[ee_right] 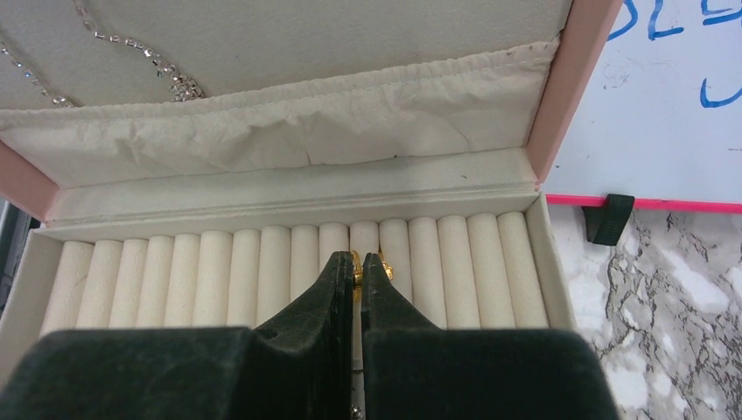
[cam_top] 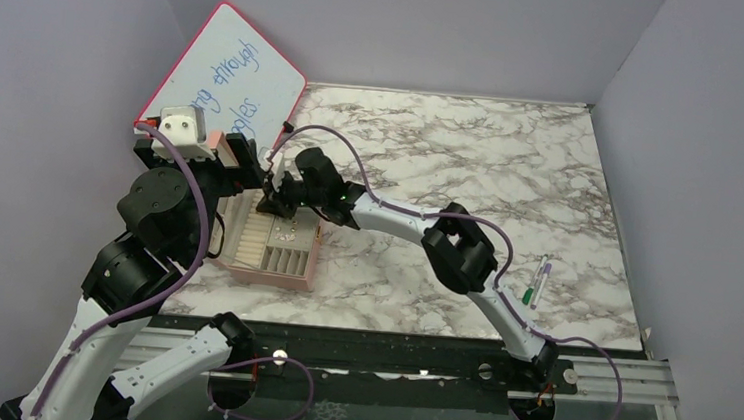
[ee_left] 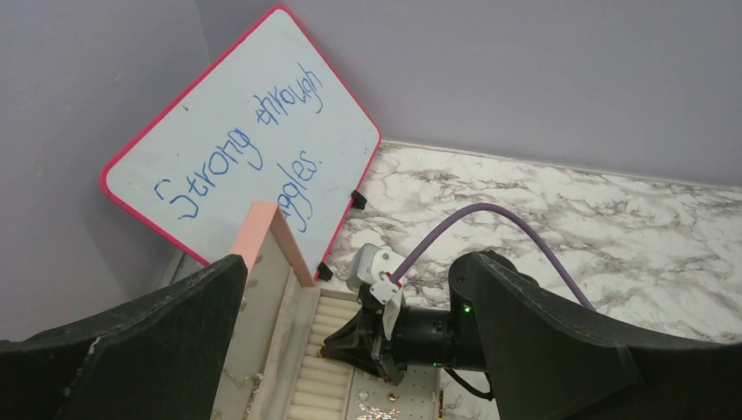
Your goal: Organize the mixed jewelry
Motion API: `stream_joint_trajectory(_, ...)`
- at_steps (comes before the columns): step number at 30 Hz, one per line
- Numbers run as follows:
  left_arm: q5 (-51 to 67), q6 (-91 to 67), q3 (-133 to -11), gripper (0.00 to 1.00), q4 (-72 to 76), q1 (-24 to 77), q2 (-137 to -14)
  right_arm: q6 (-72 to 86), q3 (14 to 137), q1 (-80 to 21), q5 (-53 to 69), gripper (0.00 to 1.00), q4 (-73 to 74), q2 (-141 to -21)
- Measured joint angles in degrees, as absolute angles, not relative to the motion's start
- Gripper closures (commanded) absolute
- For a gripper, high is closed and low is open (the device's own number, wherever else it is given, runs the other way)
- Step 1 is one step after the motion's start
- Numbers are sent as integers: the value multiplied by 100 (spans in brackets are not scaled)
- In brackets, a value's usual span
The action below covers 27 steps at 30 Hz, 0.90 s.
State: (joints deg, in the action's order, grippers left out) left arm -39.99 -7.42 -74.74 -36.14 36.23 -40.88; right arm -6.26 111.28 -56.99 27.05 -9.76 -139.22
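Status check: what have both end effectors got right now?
Left end effector open, at the box lid. Right end effector shut on a gold ring, tips at the ring rolls. No obstruction seen there.

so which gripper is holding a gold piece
The right gripper, shut on a gold piece above the cream rolls; the left gripper is open and empty.

The right gripper's (ee_right: 358, 262) fingers (ee_right: 337, 293) are covering all but slivers of a gold piece (ee_right: 386, 269), which is peeking out at twelve o'clock of the tips. A chain (ee_right: 166, 74) in the lid (ee_right: 350, 35) is running off-frame toward ten o'clock. From above, the loose jewelry (cam_top: 286, 233) is showing only as indistinct specks, and the left arm (cam_top: 163, 204) is hiding the whiteboard's (cam_top: 249, 70) seven o'clock corner.
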Motion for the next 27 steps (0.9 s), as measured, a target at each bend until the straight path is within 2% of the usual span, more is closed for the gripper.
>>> stream_joint_trajectory(21,-4036,-718,-7395,2,-3612,3623,-4088,-1015,11424,-5708,2657,97,-694,-14140)
stream_joint_trajectory(27,-4042,-718,-7363,2,-3612,3623,-4088,-1087,11424,-5734,2622,93,-694,-14147)
